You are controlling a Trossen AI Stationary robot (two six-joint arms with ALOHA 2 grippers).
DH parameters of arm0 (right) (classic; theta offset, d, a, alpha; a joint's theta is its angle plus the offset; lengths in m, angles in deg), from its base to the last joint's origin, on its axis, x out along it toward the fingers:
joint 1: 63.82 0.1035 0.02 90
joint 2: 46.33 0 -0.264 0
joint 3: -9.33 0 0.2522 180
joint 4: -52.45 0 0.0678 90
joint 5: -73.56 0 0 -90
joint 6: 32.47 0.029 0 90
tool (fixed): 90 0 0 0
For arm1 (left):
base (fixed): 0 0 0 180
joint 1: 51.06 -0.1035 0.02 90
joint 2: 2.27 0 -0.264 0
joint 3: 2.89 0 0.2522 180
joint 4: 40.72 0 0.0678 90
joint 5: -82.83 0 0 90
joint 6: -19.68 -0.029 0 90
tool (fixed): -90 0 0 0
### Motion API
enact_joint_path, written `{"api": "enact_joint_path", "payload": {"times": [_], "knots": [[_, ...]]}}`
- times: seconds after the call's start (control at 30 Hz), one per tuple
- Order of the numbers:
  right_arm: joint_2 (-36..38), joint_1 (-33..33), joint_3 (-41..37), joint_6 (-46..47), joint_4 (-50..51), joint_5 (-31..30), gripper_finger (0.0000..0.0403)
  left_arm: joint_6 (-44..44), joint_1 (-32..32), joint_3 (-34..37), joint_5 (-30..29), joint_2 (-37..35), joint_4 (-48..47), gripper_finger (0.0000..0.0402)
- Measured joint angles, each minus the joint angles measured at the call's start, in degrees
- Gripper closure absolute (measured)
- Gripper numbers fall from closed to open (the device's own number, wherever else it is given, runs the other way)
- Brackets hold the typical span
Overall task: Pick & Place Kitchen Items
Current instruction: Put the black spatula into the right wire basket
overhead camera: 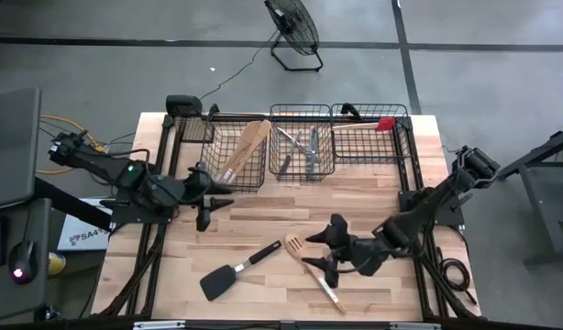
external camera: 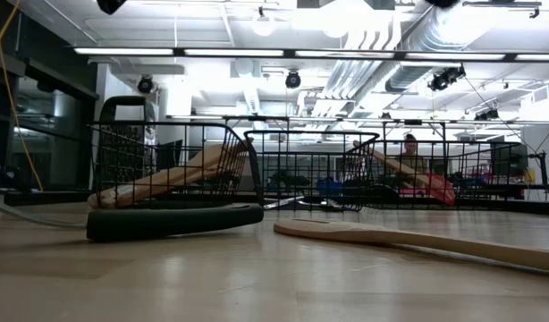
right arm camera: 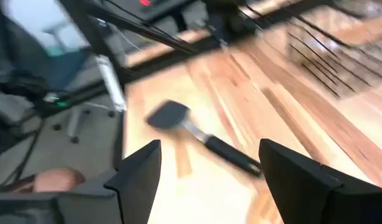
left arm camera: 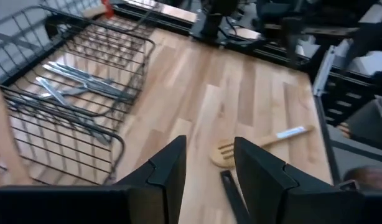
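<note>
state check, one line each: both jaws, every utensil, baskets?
left gripper: jaws open, empty, beside left basket
right gripper: jaws open, empty, over wooden turner
black turner: flat on table
wooden turner: flat on table
wooden spoons: leaning in left basket
cutlery: in middle basket
red spatula: in right basket

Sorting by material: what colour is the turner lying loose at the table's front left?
Black, head and handle alike: the black turner, clearest in the high view.
</note>
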Motion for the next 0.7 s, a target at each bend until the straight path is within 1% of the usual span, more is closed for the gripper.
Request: {"api": "enact_joint_path", "payload": {"times": [0.23,0.3,0.53,0.7], "knots": [[0.0,-2.8,0.0,15.6,13.9,0.5,0.0141,6.9,3.4,0.0,-0.4,3.3,-2.7,0.027],[0.0,-3.3,0.0,17.9,17.4,1.3,0.0141,8.5,4.1,0.0,0.7,4.9,-3.8,0.027],[0.0,-2.9,0.0,17.3,24.5,3.1,0.0141,11.0,6.0,0.0,5.1,10.5,-4.3,0.027],[0.0,-1.8,-0.7,17.3,25.2,3.3,0.0141,11.4,5.9,0.0,10.3,15.5,-4.2,0.027]]}}
